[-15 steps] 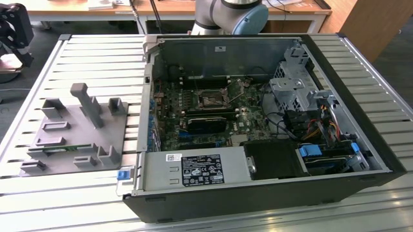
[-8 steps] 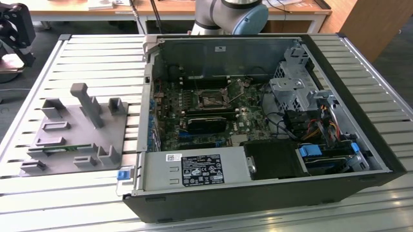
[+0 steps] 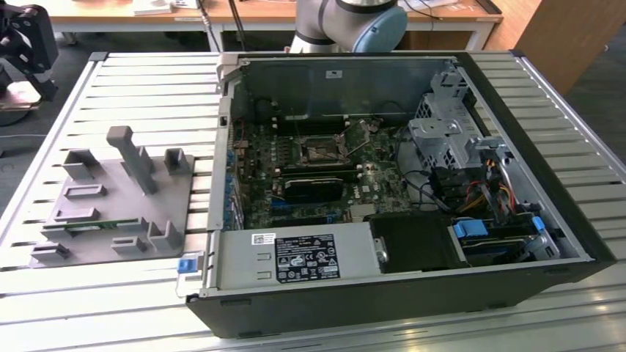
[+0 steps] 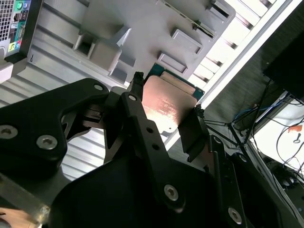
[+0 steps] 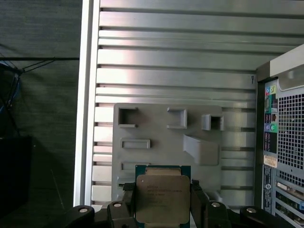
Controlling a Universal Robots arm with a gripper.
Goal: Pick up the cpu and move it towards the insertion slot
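Now a slatted metal counter [image 5: 166, 61] beside dark floor carries a grey tray [image 5: 156, 142]. The claw [image 5: 163, 206] pinches the square cpu [image 5: 163, 194] by opposite edges, metal plate facing the first wrist view.

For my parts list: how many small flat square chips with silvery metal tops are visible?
1. The small flat square silvery chip is held in the black gripper in both wrist views, the grey plastic tray beyond it. Others may hide inside the open computer case.
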